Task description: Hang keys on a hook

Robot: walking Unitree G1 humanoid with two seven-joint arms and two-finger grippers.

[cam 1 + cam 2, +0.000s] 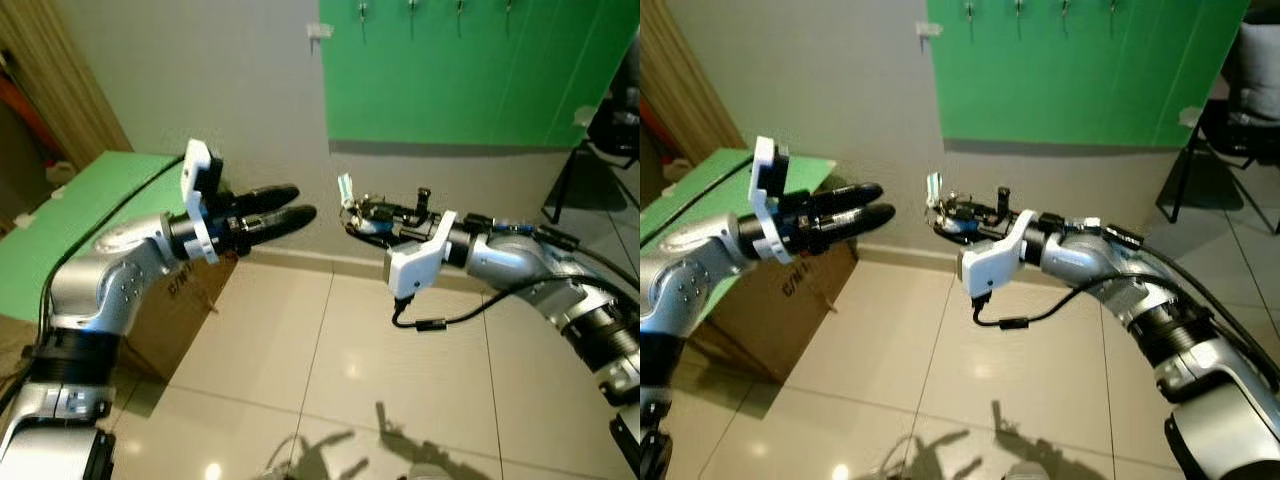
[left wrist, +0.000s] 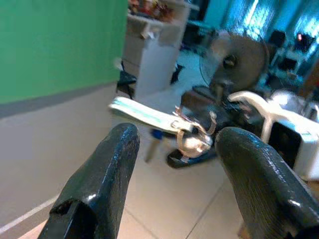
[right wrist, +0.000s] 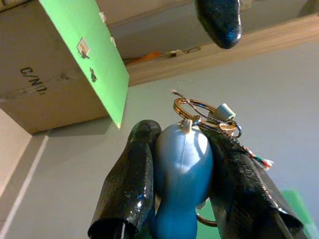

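Grey wall (image 1: 250, 90) with green panel (image 1: 470, 70) carrying row of small metal hooks (image 1: 411, 12) behind. Right gripper (image 1: 362, 215) pinches blue oval key fob with metal rings and pale tag (image 3: 183, 164); long axis along fingers, rings beyond fingertips, toward left gripper (image 1: 290, 205). Left fingers spread, close by, not touching. Green-topped cardboard box (image 1: 150, 300) below left gripper.

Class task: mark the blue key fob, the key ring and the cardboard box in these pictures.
blue key fob (image 3: 183, 169), right wrist view, middle of its body.
key ring (image 3: 199, 112), right wrist view, metal loop.
cardboard box (image 1: 790, 300), right eye view, brown side.
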